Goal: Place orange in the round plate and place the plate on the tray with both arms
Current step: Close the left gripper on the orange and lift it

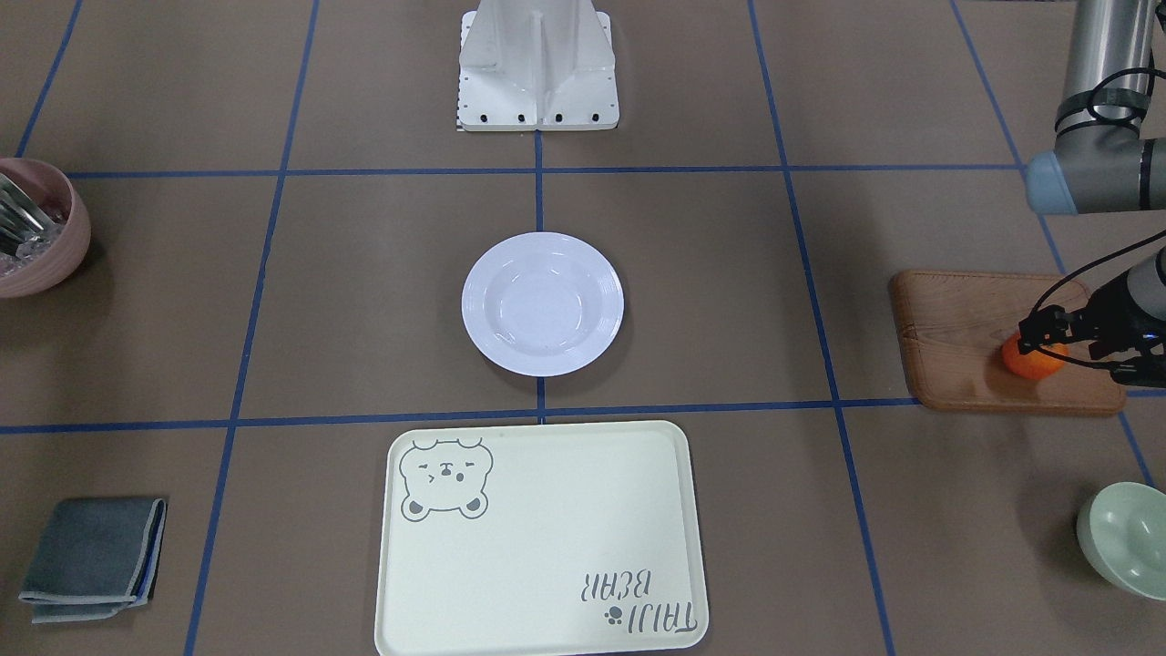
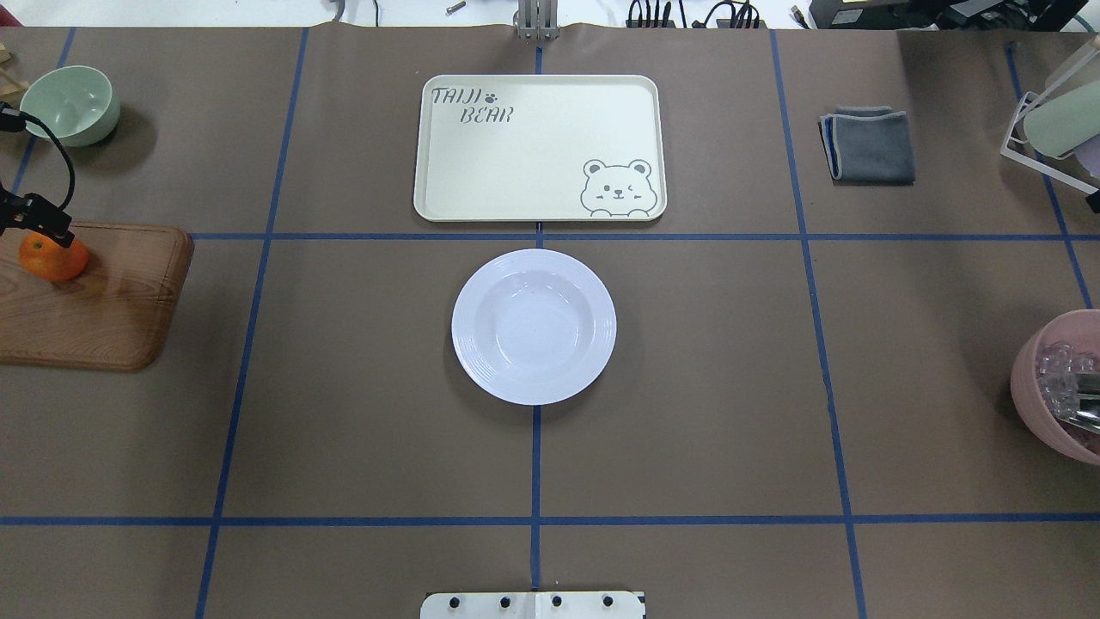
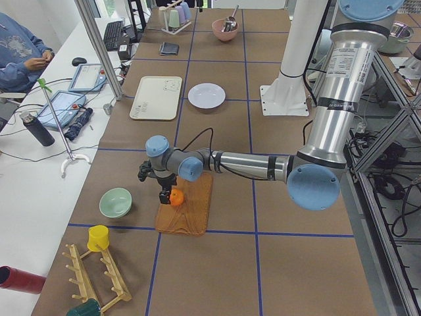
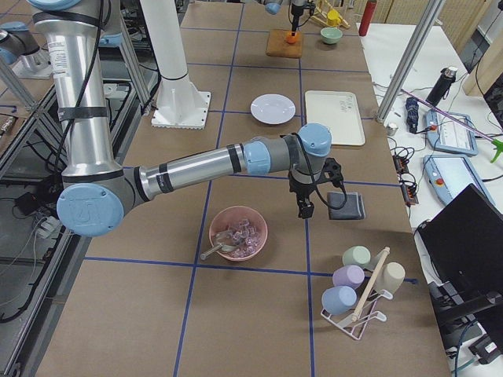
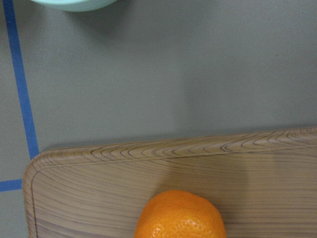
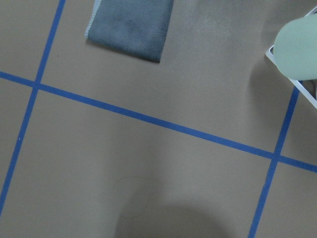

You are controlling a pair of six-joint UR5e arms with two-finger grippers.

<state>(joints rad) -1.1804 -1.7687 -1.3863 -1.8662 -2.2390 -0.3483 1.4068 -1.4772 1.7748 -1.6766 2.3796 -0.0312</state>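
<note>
The orange (image 1: 1034,363) (image 2: 53,260) rests on a brown wooden board (image 1: 966,337) at the robot's far left. My left gripper (image 1: 1043,339) (image 2: 39,228) hangs just over it, and its fingers look open around the fruit's top. The left wrist view shows the orange (image 5: 181,215) close, at the bottom edge. The white round plate (image 1: 542,303) (image 2: 534,327) lies empty at the table's middle. Beyond it lies the cream tray (image 1: 537,547) (image 2: 533,155), bare. My right gripper (image 4: 302,210) hovers low near a grey cloth and shows only in the exterior right view, its fingers open.
A pale green bowl (image 2: 69,103) stands beyond the board. A pink bowl (image 2: 1031,378) holding utensils sits at the right edge. The folded grey cloth (image 2: 868,144) lies at the far right, a cup rack (image 2: 1048,129) beside it. The robot base (image 1: 537,64) stands behind the plate.
</note>
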